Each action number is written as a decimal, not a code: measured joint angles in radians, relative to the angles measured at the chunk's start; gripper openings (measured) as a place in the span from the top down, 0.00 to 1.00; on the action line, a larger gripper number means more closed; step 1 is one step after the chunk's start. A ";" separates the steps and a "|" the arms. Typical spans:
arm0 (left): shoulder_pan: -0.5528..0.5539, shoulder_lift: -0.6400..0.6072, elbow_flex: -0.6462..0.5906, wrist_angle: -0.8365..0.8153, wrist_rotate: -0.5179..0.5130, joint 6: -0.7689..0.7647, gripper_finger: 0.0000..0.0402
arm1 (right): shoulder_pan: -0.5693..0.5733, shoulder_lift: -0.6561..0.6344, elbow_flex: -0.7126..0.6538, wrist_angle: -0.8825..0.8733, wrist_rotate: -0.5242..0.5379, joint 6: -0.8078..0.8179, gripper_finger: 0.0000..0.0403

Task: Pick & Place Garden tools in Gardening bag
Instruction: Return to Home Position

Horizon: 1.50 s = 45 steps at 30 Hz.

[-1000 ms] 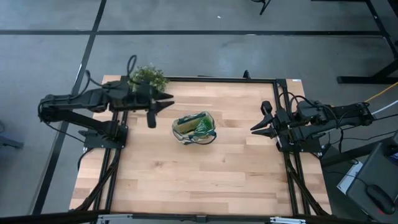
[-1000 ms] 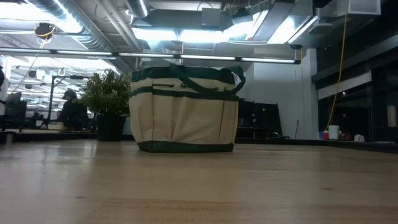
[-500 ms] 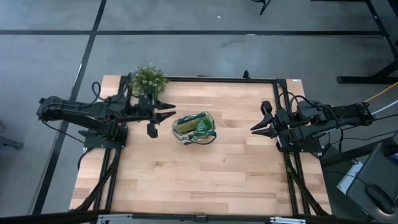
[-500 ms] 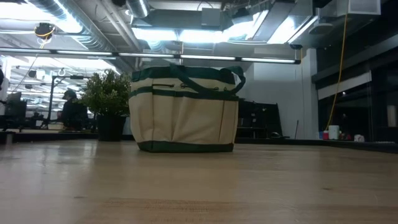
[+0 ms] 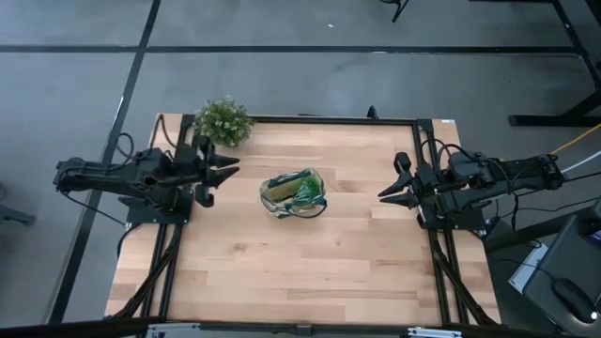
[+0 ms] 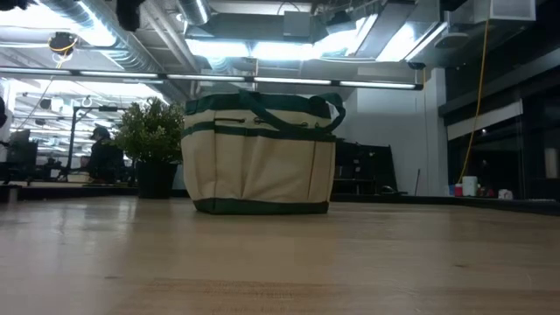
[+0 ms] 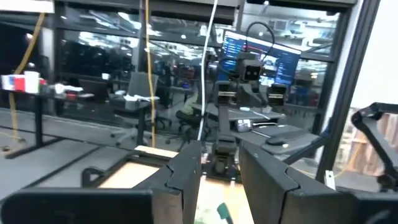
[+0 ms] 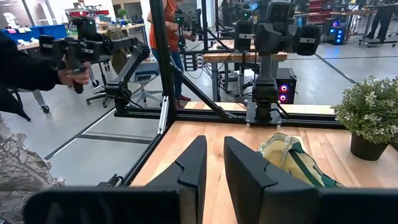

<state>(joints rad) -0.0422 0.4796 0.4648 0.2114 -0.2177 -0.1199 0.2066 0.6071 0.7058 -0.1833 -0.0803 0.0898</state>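
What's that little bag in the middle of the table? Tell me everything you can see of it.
The bag is a small soft tote of beige fabric with dark green trim along its rim and base, green handles and stitched side pockets. It stands upright near the middle of the wooden table, mouth open upward, something green showing inside. Only the table touches it: the potted plant stands apart, and the left gripper, part open, and right gripper, shut, are at either side.

Even overhead light covers the pale wooden tabletop [image 5: 300, 268]; the beige fabric bag with dark green trim [image 5: 294, 192] throws a faint shadow; in the low view ceiling strip lights [image 6: 254, 48] glare white; the left wrist view's room is dim, its blue screen [image 7: 256, 47] glowing.
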 joint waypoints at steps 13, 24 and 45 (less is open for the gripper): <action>0.000 -0.137 0.000 -0.154 -0.076 -0.007 0.74 | 0.000 0.000 0.000 0.000 0.000 0.000 0.85; 0.000 -0.130 0.000 -0.412 -0.068 0.034 0.74 | 0.000 0.000 0.000 0.000 0.000 0.000 0.85; -0.002 -0.139 -0.117 -0.152 0.055 0.160 0.74 | 0.000 0.000 0.000 0.000 0.000 0.000 0.85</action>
<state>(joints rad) -0.0441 0.3408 0.3476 0.0590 -0.1631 0.0403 0.2066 0.6071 0.7059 -0.1833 -0.0803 0.0898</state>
